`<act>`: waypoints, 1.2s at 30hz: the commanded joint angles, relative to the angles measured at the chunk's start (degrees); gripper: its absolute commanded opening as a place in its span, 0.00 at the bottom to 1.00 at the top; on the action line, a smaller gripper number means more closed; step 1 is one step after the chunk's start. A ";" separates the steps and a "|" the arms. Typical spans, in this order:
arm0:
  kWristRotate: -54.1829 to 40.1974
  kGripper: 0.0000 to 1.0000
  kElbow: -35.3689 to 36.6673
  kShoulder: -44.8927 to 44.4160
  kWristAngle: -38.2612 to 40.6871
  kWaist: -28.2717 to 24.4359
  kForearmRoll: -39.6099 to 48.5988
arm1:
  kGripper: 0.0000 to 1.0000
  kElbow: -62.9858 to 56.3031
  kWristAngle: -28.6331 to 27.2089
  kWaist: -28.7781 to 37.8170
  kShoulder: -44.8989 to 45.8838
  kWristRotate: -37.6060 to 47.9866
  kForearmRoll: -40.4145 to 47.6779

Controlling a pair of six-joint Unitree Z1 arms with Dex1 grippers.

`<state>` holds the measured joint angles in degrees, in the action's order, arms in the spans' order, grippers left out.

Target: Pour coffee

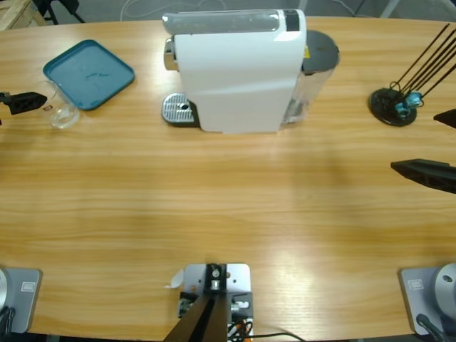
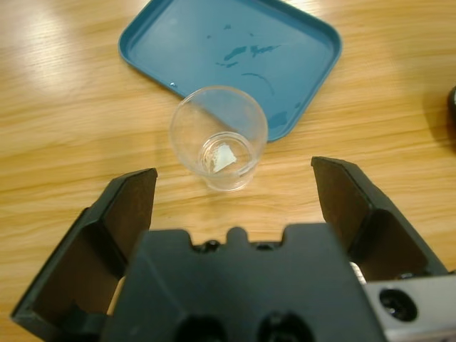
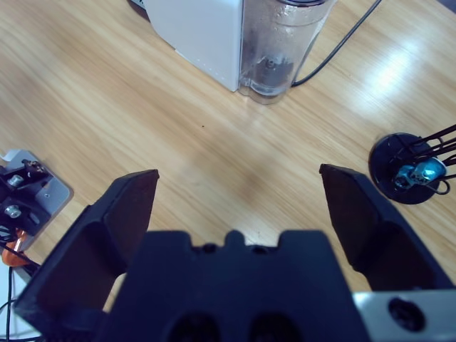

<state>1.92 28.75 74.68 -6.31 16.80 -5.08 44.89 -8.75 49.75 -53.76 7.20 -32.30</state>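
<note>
At the far left, the left gripper (image 2: 231, 196) hangs with jaws wide over the glass tumbler (image 2: 218, 137), just beside the blue tray (image 2: 299, 43). I can't make out coffee in it. It should close squarely around the wall. The right gripper (image 3: 239, 206) is spread, idle.

Right claw (image 1: 427, 173) cut by edge

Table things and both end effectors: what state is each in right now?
Glass: upright on the table beside the tray, nearly empty, ungripped.
Tray: flat on the table, a few wet smears, nothing on it.
Machine: upright, nothing on its drip grate.
Left end effector: open, short of the glass.
Right end effector: open, holding nothing, over bare table.
</note>
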 commanded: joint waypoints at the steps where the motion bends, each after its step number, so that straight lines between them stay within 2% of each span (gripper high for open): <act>1: 1.93 0.95 -1.85 6.51 -0.63 -2.27 -3.41 | 1.00 -2.18 0.58 -0.46 1.29 0.71 0.64; 13: 3.27 1.00 -1.82 15.61 2.00 -3.50 -10.38 | 1.00 -2.18 1.10 -2.18 1.46 0.10 0.57; 29: 4.76 0.99 -2.07 21.40 3.39 -4.76 -15.29 | 1.00 -2.18 1.72 -3.18 1.71 -0.61 0.57; 30: 4.73 0.96 -2.19 21.47 3.50 -4.76 -15.48 | 1.00 -2.18 1.72 -3.25 1.73 -0.61 0.57; 31: 4.57 0.86 -2.28 21.41 3.59 -4.76 -15.57 | 1.00 -2.18 1.72 -3.25 1.74 -0.61 0.57; 32: 4.32 0.69 -2.40 21.29 3.59 -4.75 -15.71 | 1.00 -2.18 1.72 -3.29 1.80 -0.61 0.57; 34: 4.15 0.43 -2.98 20.87 3.59 -4.76 -16.52 | 1.00 -2.18 1.72 -3.36 1.83 -0.69 0.55; 36: 4.15 0.23 -3.70 20.85 3.81 -4.68 -17.80 | 1.00 -2.18 1.72 -3.43 1.90 -0.69 0.48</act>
<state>6.23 27.95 93.76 -3.68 12.49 -20.07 44.67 -8.23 46.98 -53.74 7.13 -32.05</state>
